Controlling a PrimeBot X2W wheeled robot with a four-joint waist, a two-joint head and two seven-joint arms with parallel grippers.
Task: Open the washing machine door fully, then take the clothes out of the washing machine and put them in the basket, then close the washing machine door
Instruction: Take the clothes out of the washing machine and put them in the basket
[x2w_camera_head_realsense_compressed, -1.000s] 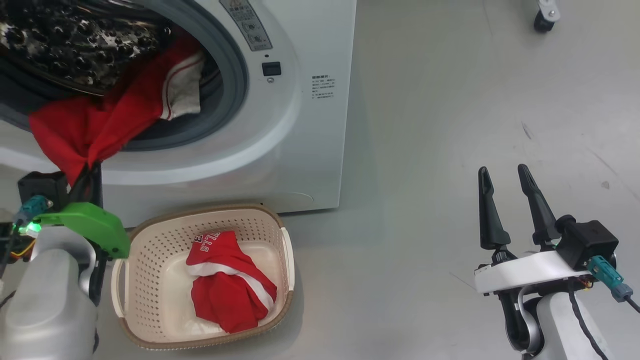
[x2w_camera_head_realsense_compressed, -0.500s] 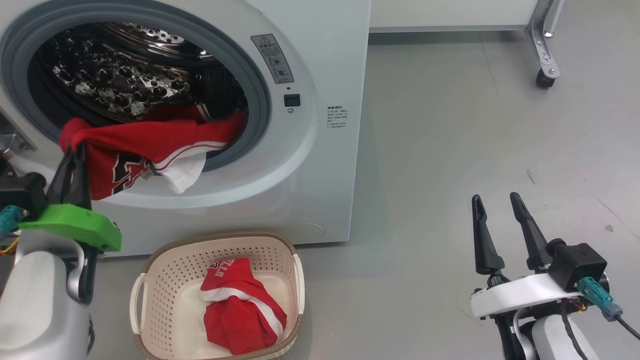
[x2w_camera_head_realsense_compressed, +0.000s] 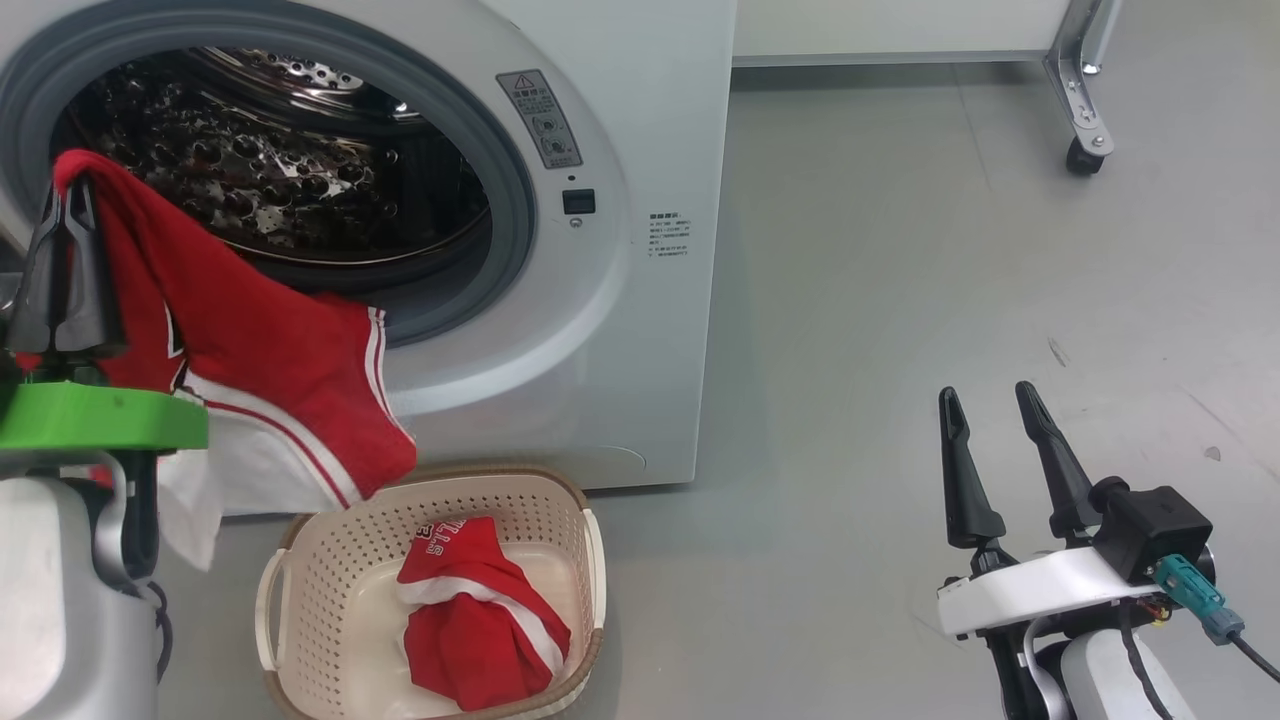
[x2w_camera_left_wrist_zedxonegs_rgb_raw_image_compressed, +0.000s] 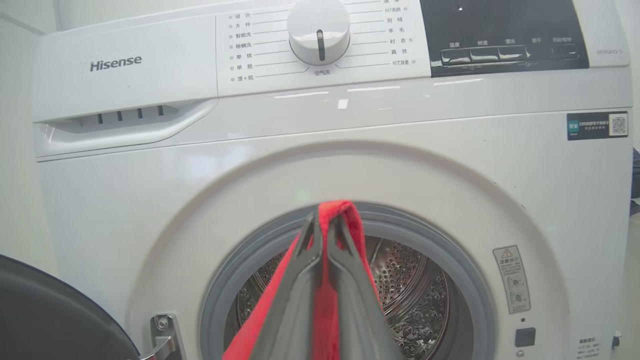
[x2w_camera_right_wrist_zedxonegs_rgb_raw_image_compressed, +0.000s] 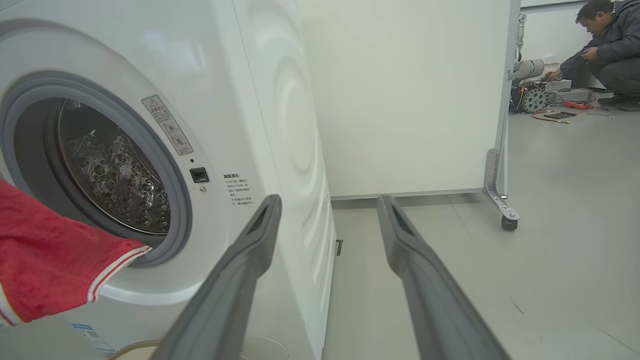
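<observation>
At the washer's (x2w_camera_head_realsense_compressed: 650, 330) mouth, my left gripper (x2w_camera_head_realsense_compressed: 68, 200) is clamped on a red jersey (x2w_camera_head_realsense_compressed: 270, 370), with a fold pinched between its two fingers and poking out past the tips. In the left wrist view that fold shows red between the closed fingers, in front of the grey gasket. The jersey hangs from the grip down the washer's front. One striped edge sits at the lower lip of the opening, and the bottom corner hangs just over the basket's (x2w_camera_head_realsense_compressed: 480, 475) rim on the washer side. I can't tell whether it touches the rim. The steel drum (x2w_camera_head_realsense_compressed: 270, 190) shows behind it. A second jersey (x2w_camera_head_realsense_compressed: 480, 620) lies bunched in the basket, which sits on the floor just in front of the washer. The door (x2w_camera_left_wrist_zedxonegs_rgb_raw_image_compressed: 45, 310) is swung out to the left, its black rim at the lower left of the left wrist view. My right gripper (x2w_camera_head_realsense_compressed: 985, 392) hangs well off to the right over the floor, jaws spread, nothing between them.
</observation>
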